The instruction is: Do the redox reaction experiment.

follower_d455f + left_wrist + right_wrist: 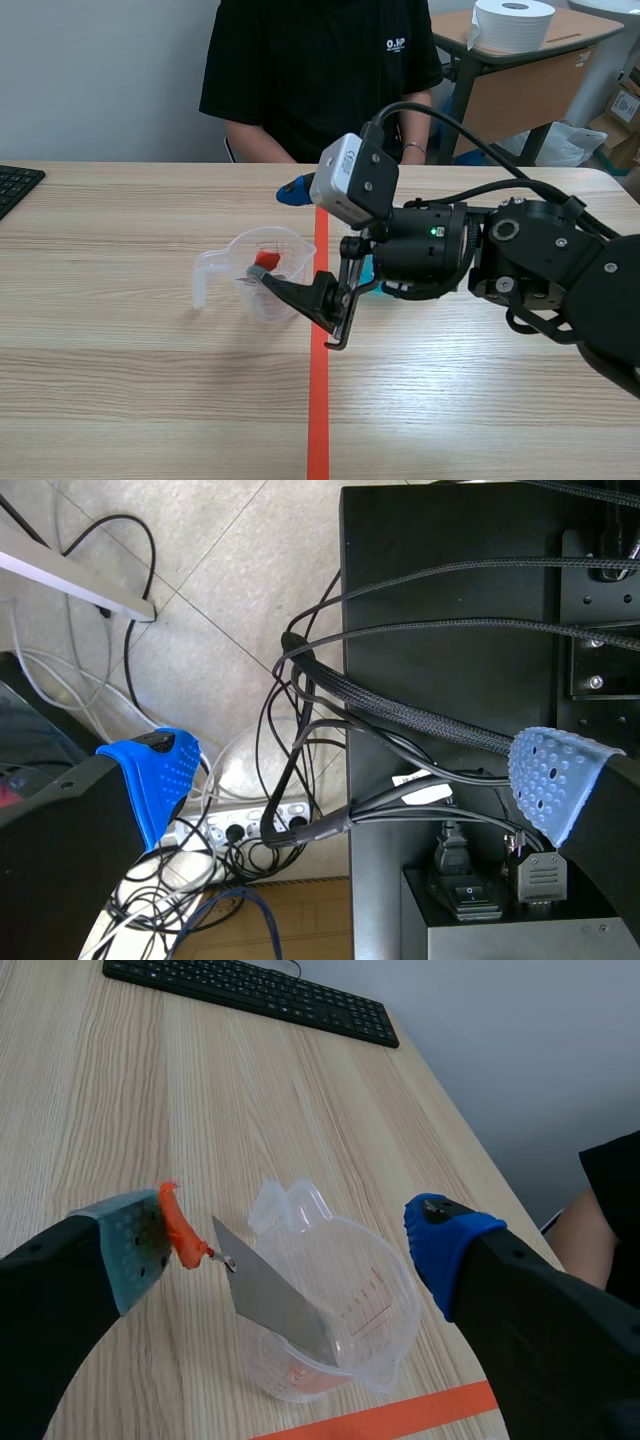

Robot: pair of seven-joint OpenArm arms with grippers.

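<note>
Right fingers (520, 1300) stand wide apart above the wooden surface (120, 1110), over a clear measuring cup (375, 1305). A grey metal strip (270, 1305) leans inside it, its orange-red clip (178, 1222) touching one pad; any liquid is hard to make out. Left fingers (150, 780) gape over floor cables (300, 810).

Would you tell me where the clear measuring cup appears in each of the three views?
Scene view: clear measuring cup left of the orange tape line, mid-table.
Left wrist view: not in it.
Right wrist view: ahead of the right gripper, between its open fingers.
Shared landmark: the orange tape line beside the cup.
</note>
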